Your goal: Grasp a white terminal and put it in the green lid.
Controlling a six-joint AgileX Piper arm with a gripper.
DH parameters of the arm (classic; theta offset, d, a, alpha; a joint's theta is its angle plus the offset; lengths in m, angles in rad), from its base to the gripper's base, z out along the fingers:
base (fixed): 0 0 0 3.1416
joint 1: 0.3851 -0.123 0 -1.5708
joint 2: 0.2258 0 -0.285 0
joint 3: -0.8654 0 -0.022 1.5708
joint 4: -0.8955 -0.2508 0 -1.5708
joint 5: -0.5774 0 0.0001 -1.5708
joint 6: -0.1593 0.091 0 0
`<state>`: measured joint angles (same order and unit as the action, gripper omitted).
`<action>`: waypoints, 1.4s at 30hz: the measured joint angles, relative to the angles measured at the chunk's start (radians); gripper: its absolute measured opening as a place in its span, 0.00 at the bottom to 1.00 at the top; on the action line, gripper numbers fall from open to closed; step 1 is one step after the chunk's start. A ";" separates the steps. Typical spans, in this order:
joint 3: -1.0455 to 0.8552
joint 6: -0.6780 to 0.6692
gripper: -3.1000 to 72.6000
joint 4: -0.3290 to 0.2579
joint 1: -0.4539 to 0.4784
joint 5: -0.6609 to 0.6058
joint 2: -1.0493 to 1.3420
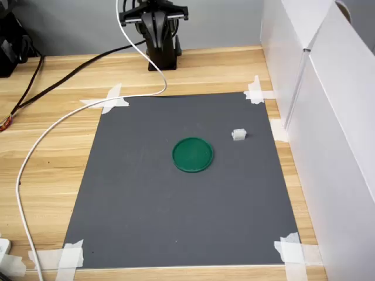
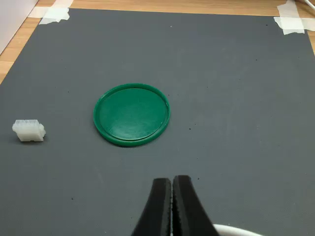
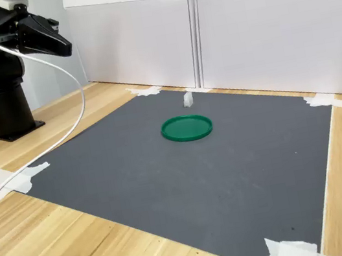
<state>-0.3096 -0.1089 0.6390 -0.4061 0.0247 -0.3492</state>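
Observation:
The green lid [image 1: 193, 154] [image 2: 132, 114] [image 3: 187, 127] lies flat near the middle of the grey mat, with nothing in it. The white terminal [image 1: 238, 135] [image 2: 29, 131] [image 3: 188, 99] sits on the mat a short way from the lid, to its right in the first exterior view, touching nothing. My gripper [image 2: 172, 189] [image 3: 62, 46] is shut with nothing between its black fingers. It hangs high near the arm's base [image 1: 159, 35], well back from both the lid and the terminal.
The grey mat [image 1: 187, 199] is taped at its corners to a wooden table [image 1: 53, 146]. White panels [image 1: 328, 117] wall off the first exterior view's right side. A white cable [image 1: 35, 152] and black cables [image 1: 70, 73] trail across the table beside the mat.

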 joint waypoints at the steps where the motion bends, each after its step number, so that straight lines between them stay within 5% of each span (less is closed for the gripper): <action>1: 0.000 0.000 0.02 0.000 0.000 0.000 0.000; 31: 0.006 0.000 0.02 -0.007 0.000 -0.002 -0.001; 42: 0.205 0.000 0.02 -0.005 0.000 0.000 -0.254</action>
<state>-0.1051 -0.1089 0.6341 -0.4061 0.0243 -0.6030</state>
